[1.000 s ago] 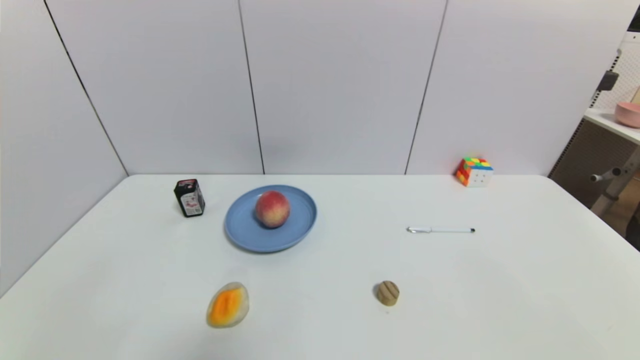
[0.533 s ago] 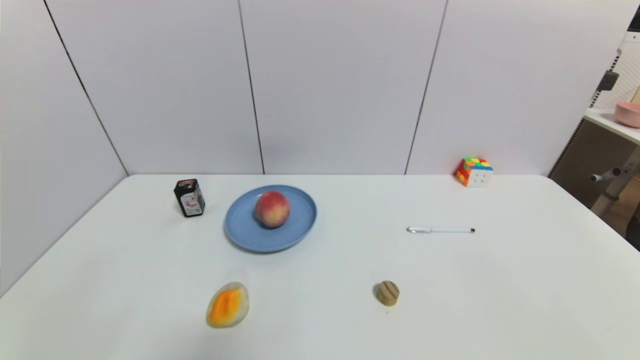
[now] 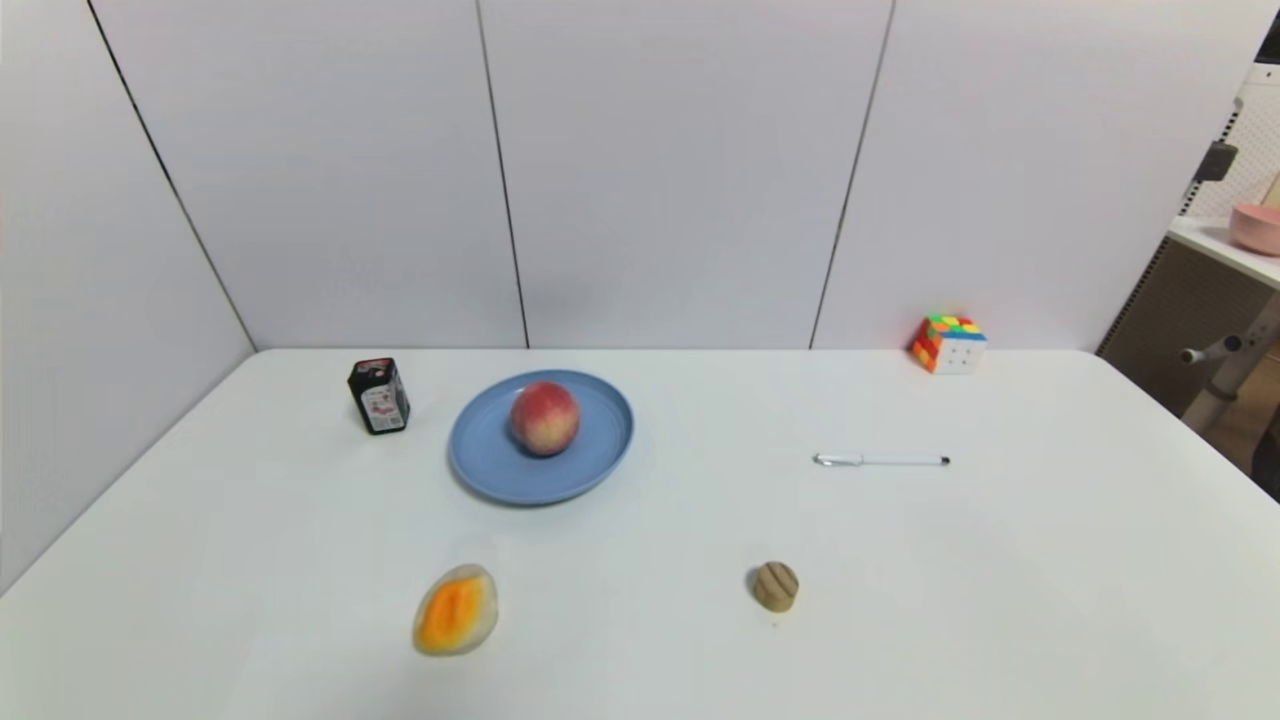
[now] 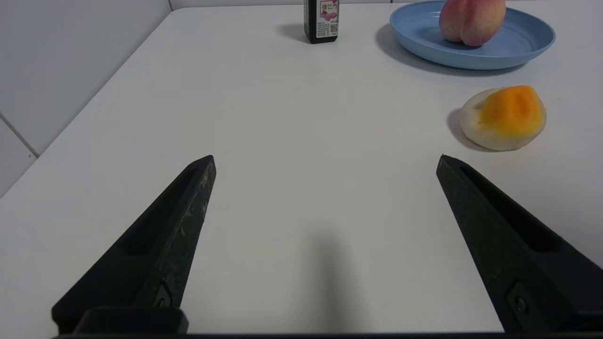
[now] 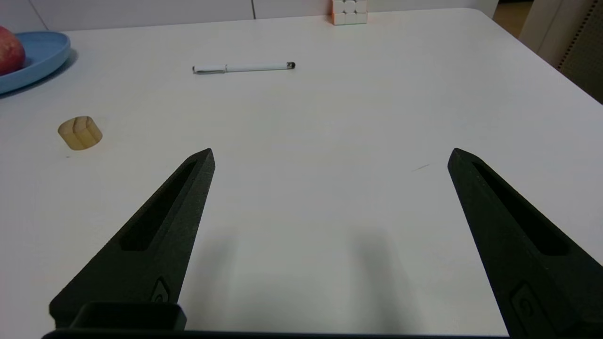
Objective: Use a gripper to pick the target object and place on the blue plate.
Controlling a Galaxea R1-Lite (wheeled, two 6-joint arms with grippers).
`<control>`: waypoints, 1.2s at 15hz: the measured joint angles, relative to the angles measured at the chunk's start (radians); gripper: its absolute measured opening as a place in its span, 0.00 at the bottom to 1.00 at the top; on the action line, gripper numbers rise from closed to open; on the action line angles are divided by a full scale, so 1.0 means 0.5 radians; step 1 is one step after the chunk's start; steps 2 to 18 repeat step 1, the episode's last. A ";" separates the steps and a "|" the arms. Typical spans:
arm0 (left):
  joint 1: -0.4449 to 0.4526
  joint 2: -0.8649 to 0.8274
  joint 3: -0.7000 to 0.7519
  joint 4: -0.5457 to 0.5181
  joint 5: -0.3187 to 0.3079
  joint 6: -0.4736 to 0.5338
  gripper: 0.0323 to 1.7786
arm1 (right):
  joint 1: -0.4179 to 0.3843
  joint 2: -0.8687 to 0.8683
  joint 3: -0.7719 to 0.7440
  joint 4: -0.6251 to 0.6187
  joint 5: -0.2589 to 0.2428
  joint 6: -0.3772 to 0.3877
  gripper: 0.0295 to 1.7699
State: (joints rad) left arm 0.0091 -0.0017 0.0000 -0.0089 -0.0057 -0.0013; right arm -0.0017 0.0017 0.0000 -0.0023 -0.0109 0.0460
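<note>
Peach: resting on the blue plate, slightly far of centre, at the far left-centre of the white table. Round, red-pink over the top, yellowish lower down, with a crease visible from the left wrist view. Likely light to moderate in weight, firm yet bruisable, skin not very slippery; best taken across the widest middle with 2 fingers on opposite sides, gently, since a round body could roll out of pointed tips. Judged from how things lie, placing looks already done.

Just left of the plate, apart from it: a small black bottle with a pink label, upright. Nearer, well apart from the plate: a pale boiled egg half with orange yolk. To the right, a tan ridged wooden piece near, a white pen farther, a colourful puzzle cube at the far right edge.

Left gripper: spread wide, empty, above bare table on the near left. Right gripper: likewise spread wide, empty, on the near right. Both well apart from the peach.
</note>
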 joint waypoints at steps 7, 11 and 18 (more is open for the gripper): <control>0.001 0.000 0.000 0.000 0.000 0.000 0.95 | 0.000 0.000 0.000 0.000 0.001 0.001 0.97; 0.001 0.000 0.000 0.000 0.000 0.000 0.95 | 0.000 0.000 0.000 0.000 0.001 0.001 0.97; 0.001 0.000 0.000 0.000 0.000 0.000 0.95 | 0.000 0.000 0.000 0.000 0.001 0.001 0.97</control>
